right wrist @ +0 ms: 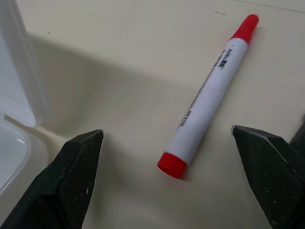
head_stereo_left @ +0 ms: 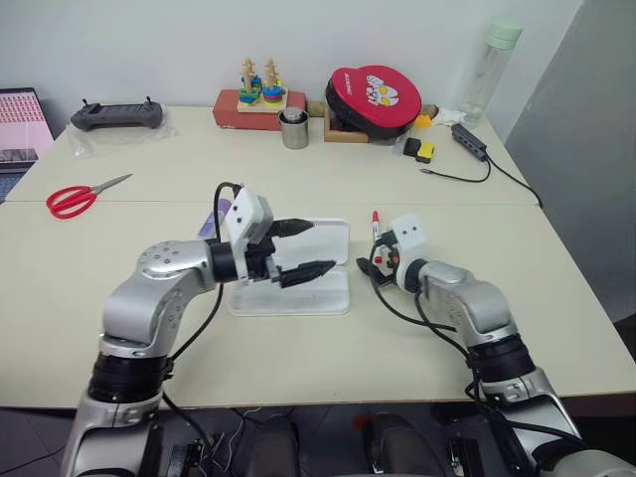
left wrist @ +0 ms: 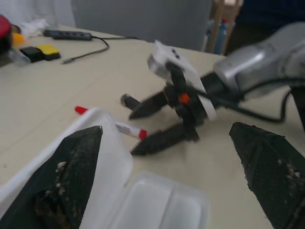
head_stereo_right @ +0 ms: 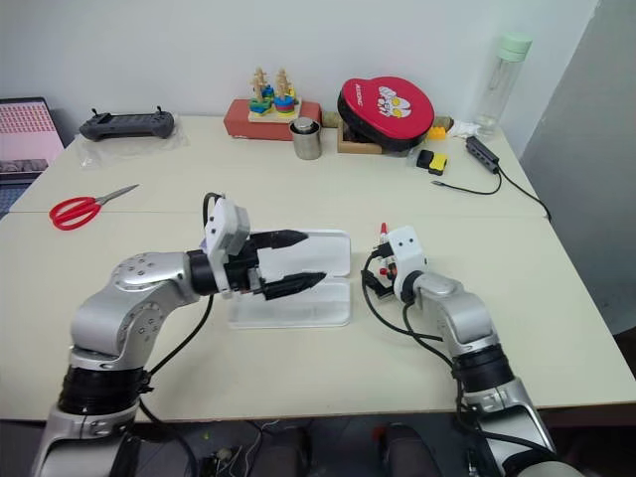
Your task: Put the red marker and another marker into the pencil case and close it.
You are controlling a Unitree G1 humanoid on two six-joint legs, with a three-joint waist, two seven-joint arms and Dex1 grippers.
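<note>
The white pencil case (head_stereo_left: 333,260) lies open in the middle of the table, lid folded back. My left gripper (head_stereo_left: 310,248) hovers level over it, open, with nothing between its fingers. The red marker (right wrist: 205,100), a white barrel with red ends, lies on the table just right of the case (left wrist: 107,157). My right gripper (right wrist: 167,132) is tilted down over the marker (head_stereo_left: 376,223), open, with one finger on each side and not touching it. A bit of lavender (head_stereo_left: 207,226), perhaps the other marker, peeks out left of the case behind my left wrist.
Red-handled scissors (head_stereo_left: 75,199) lie at the far left. Along the back stand a controller (head_stereo_left: 117,116), a toy on a red box (head_stereo_left: 260,99), a metal cup (head_stereo_left: 294,129), a red round pouch (head_stereo_left: 373,99), a bottle (head_stereo_left: 492,70) and a power strip (head_stereo_left: 467,139).
</note>
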